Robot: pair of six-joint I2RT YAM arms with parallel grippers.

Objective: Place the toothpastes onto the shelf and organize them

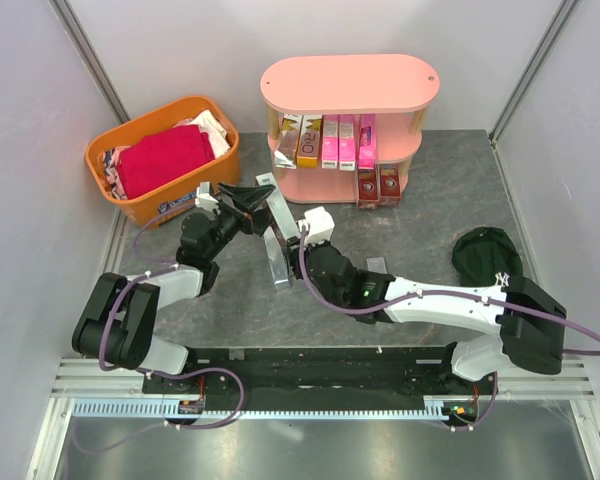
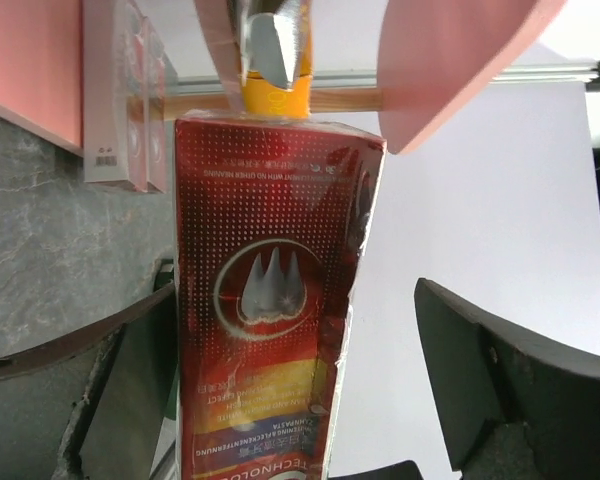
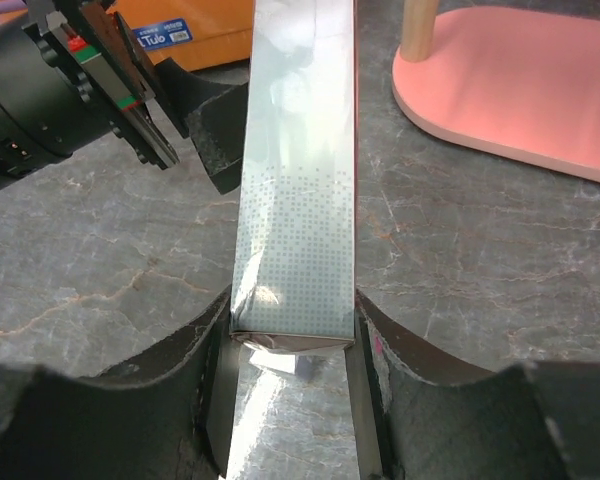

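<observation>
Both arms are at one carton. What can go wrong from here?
1. The right fingers clamp the carton only near one end; it may pivot or slip.
2. The left fingers stand open around it, gap on one side; releasing before they close would likely drop it.
3. The shelf already holds a row of cartons on its middle tier; a careless insert might topple them.

Grey marbled table (image 1: 450, 180), orange basket (image 1: 140, 208) far left, pink shelf (image 1: 350, 82) far centre, two dark red cartons (image 1: 378, 187) at its foot, dark bundle (image 1: 485, 255) right.
</observation>
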